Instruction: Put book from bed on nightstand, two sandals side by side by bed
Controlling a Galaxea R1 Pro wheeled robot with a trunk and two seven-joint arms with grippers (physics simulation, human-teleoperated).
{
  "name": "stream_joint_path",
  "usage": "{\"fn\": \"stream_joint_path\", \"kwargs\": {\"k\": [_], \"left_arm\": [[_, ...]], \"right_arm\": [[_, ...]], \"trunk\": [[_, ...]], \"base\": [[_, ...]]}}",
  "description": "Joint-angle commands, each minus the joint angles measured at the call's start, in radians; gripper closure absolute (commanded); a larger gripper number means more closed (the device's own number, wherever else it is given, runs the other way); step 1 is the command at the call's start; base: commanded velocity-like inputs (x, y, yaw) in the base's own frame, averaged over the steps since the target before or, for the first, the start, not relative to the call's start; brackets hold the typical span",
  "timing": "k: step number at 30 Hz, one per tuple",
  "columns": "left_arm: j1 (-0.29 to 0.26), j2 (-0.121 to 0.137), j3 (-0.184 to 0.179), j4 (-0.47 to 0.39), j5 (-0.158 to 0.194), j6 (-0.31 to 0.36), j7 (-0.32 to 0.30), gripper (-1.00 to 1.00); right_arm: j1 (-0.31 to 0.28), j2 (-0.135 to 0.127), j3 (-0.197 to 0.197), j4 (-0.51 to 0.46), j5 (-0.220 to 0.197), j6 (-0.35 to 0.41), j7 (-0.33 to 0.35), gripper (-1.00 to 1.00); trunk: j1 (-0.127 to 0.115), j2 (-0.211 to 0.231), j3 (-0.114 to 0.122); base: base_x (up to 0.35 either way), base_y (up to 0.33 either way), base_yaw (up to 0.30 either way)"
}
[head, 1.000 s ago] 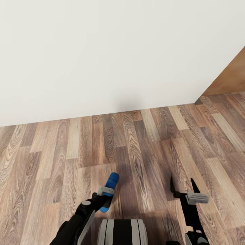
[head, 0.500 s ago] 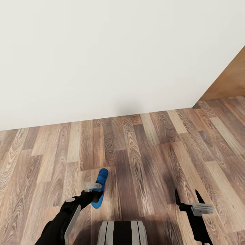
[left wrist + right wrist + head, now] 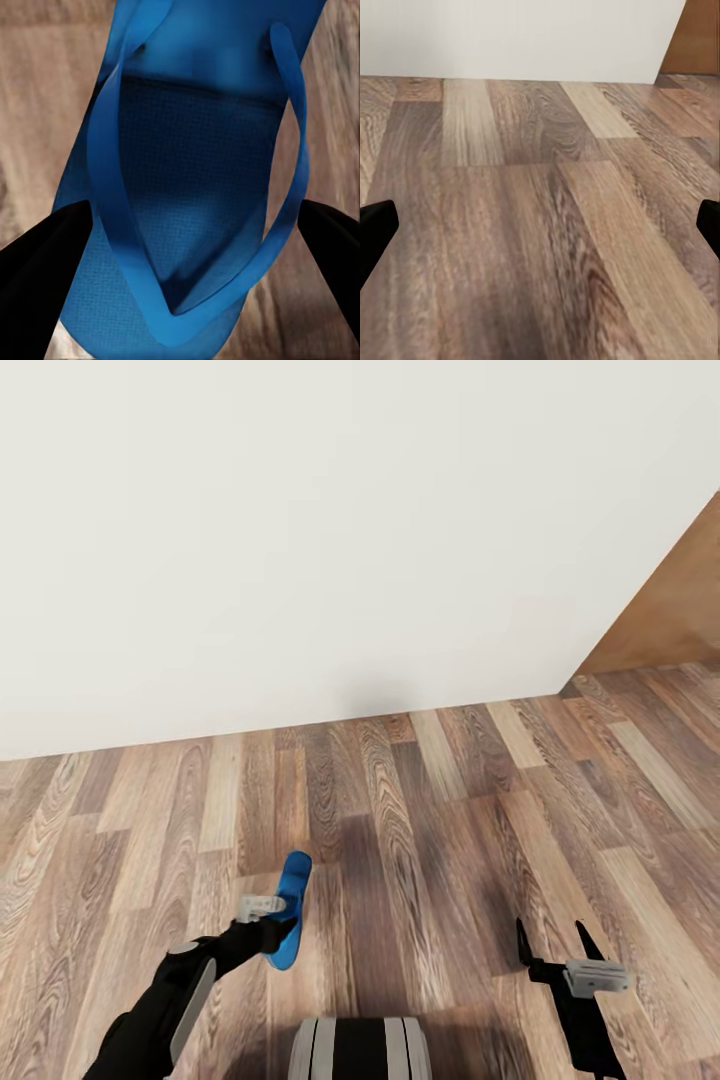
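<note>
Leftward since before: left hand (image 3: 272,932), seemingly clamped on blue sandal (image 3: 288,908).

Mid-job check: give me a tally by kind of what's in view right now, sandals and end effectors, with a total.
Blue sandals: 1, the sandal held in the left end effector
End effectors: 2, the left one and the right end effector, open with nothing in it above the wood floor
Total: 3
</note>
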Motion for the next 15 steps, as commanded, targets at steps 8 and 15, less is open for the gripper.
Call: {"fn": "stream_joint_path", "kwargs": {"k": [8, 15], "left_arm": [[0.000, 0.012, 0.006, 0.000, 0.003, 0.010, -0.109, 1.00], [0.000, 0.013, 0.006, 0.000, 0.004, 0.010, -0.119, 1.00]], "right_arm": [[0.002, -0.039, -0.016, -0.001, -0.215, -0.002, 0.016, -1.00], [0.001, -0.048, -0.017, -0.001, -0.269, 0.014, 0.017, -1.00]], "trunk": [[-0.004, 0.002, 0.030], [-0.007, 0.003, 0.058]], "base": [[0.000, 0.000, 0.000], [0.000, 0.000, 0.000]]}}
